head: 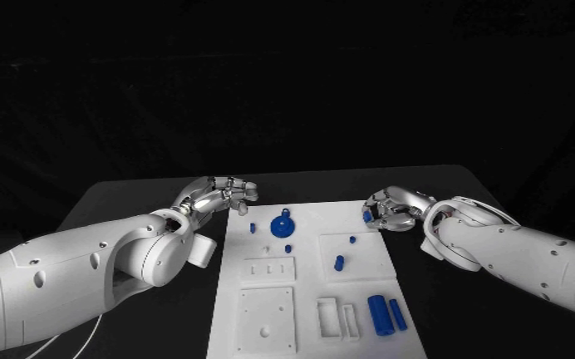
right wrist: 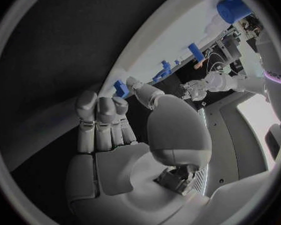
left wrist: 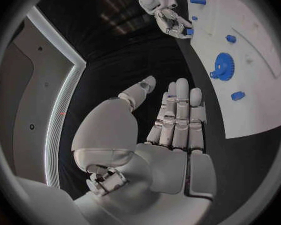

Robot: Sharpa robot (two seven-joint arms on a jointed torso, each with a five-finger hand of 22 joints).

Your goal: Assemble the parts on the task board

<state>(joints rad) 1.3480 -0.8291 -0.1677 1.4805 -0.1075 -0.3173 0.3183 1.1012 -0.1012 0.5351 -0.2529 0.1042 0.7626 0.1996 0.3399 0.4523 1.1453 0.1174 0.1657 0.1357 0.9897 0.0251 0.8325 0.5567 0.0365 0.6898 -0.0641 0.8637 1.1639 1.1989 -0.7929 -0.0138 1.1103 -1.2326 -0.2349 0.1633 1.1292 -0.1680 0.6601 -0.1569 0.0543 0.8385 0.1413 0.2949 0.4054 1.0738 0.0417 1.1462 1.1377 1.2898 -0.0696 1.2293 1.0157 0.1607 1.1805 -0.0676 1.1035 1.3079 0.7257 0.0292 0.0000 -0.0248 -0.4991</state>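
The white task board [head: 314, 326] lies in the middle of the table. On its far half stand a blue gear [head: 282, 226] and small blue pegs [head: 252, 228]. Two blue cylinders [head: 380, 315] lie near its right front corner. My left hand [head: 222, 194] hovers at the board's far left corner; in the left wrist view its fingers [left wrist: 181, 115] are straight and hold nothing. My right hand [head: 395, 208] is at the far right edge, where thumb and fingertip pinch a small blue part [head: 368, 216], also seen from the right wrist [right wrist: 121, 88] and the left wrist [left wrist: 188, 31].
Raised white blocks with slots and holes [head: 266, 317] fill the board's near half. Black table [head: 132, 201] runs on both sides of the board. More blue pegs [head: 339, 263] stand in the board's middle right.
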